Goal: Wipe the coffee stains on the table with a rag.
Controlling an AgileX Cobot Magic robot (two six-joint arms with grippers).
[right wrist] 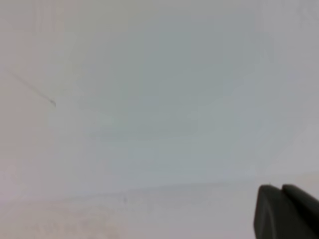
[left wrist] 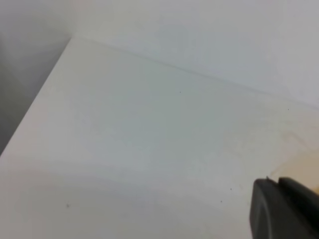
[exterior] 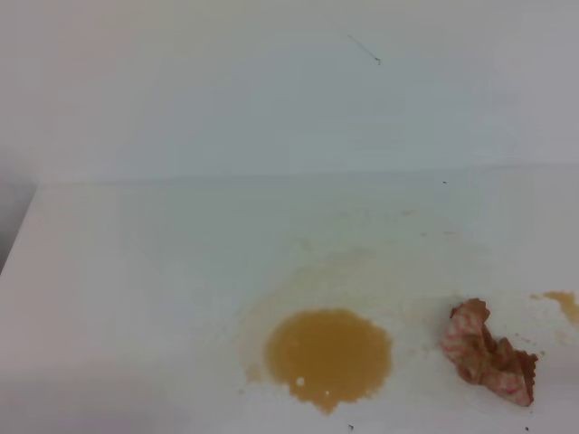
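White is all around: a white wall at the back and the table (exterior: 136, 271), wide, flat and bare on its left side. We count two coffee stains (exterior: 327, 357) on it. One is a big round brown puddle near the front, with a pale tan ring spread around it. The other is a small brown blotch at the right edge of the high view. We count one rag (exterior: 488, 354), a pink-and-white lump with brown marks, lying on the table between the two stains, near the small one and apart from the big one. Nothing is touching it. We do not see our arms in the high view. Each wrist view shows only a dark corner of its own gripper: the left gripper (left wrist: 284, 209) over the bare table, the right gripper (right wrist: 286, 211) facing the wall. Our right gripper is closed with nothing in it. For the left one we cannot tell if it is apart or together. We think wiping has not started yet, so picking up the rag comes first. Next, we think the right arm must open, come down over the rag and pinch it.
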